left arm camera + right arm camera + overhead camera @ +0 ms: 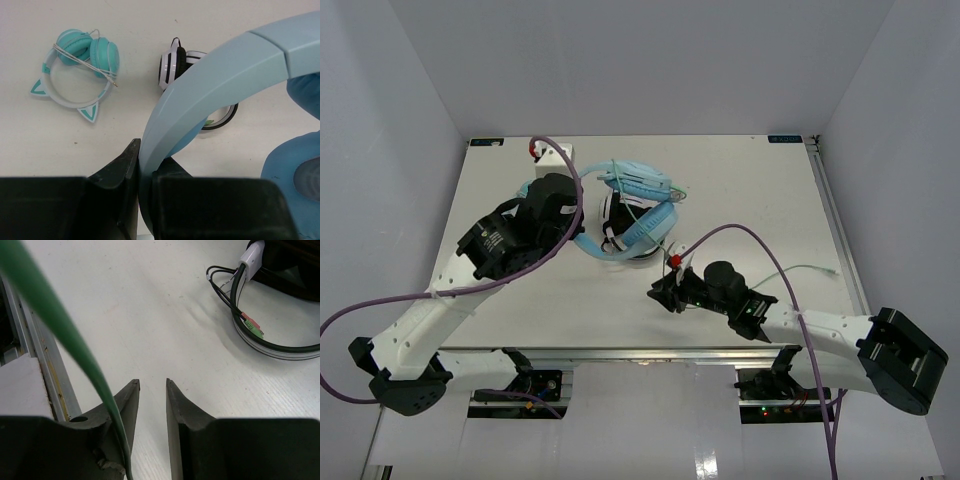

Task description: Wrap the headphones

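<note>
Green cable (75, 347) is crossing the right wrist view on a slant and running down the outer side of one finger of the right gripper (152, 386), which is sitting nearest the front edge. Its jaws are standing narrowly apart with only bare table (150, 315) showing between them, so I am reading the cable as draped on the claw, not pinched. Risk one: the arm is carrying slack it is not gripping, so a sweep could let the cable slide off, or snag it on the finger and tug the far end. Further in, the left gripper (145, 162) is clamping the wide blue band of the headphones (225, 65), with the band wedged between both fingers and the headphones held up in the air above mid-table. Risk two: the grip is resting on a smooth, curved band, so a pull from the cable side could twist the headphones in the jaws. Just beyond, the black-and-white headphones (172, 67) are lying partly under the blue band, with their own lead and coloured plugs loose on the table. A wrapping loop could catch them and drag them along. Farthest off, the teal cat-ear headphones (80, 57) are lying well apart and look unlikely to interfere.
</note>
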Robot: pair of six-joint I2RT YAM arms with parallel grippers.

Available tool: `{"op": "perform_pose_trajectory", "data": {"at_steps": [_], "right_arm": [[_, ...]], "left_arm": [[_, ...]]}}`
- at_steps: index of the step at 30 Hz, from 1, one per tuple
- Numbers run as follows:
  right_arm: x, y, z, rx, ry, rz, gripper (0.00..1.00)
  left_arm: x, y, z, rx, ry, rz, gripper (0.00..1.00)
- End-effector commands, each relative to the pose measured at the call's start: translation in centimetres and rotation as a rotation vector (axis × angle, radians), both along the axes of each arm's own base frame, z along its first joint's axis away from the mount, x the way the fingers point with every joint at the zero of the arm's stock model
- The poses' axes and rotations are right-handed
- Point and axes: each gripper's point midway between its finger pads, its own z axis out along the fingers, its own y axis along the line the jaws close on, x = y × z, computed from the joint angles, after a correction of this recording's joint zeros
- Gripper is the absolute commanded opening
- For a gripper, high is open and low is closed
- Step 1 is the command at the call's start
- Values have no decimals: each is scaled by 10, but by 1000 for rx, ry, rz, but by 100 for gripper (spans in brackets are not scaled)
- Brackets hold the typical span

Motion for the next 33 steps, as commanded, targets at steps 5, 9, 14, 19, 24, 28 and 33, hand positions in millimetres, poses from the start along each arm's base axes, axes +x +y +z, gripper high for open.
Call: {"op": "perform_pose_trajectory", "data": {"at_steps": [5, 9, 14, 19, 24, 28, 33], "right_arm": [[2, 7, 7, 43, -39, 11, 34], [3, 9, 3, 37, -32, 15, 28], [4, 14, -2, 31, -20, 25, 20], [7, 14, -7, 27, -14, 15, 10], [22, 6, -12, 22, 3, -20, 8], [39, -5, -3, 49, 5, -50, 8], [62, -16, 40, 125, -33, -68, 8]], "left_arm": [[-3, 9, 63, -255, -202, 54, 0], [-10, 7, 72, -307, -223, 13, 0], [-18, -5, 79, -385, -235, -66, 0], [-27, -17, 80, -419, -220, -156, 0], [-44, -35, 75, -395, -169, -320, 0], [-73, -60, 72, -384, -122, -564, 0], [-103, -83, 46, -309, -33, -836, 0]]}}
